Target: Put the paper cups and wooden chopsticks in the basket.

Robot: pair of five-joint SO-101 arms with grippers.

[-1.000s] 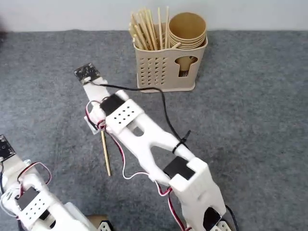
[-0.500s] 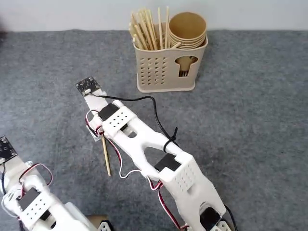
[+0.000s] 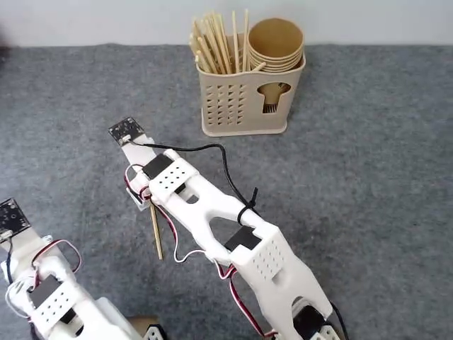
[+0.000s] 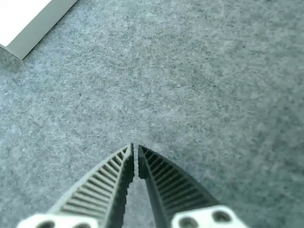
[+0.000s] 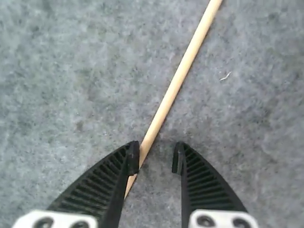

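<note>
Running up to white wall (image 3: 106, 21): grey carpet (image 3: 382, 177), fuzzy txtr.

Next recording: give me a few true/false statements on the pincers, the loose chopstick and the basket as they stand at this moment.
1. The right pincer is open, low over a chopstick that lies on the mat. True.
2. The left pincer grips a paper cup. False: it is shut on nothing, over bare mat.
3. Stacked paper cups sit in the basket, next to a bundle of chopsticks. True.
4. The basket lies tipped on its side. False: it stands upright at the far edge of the mat.
</note>
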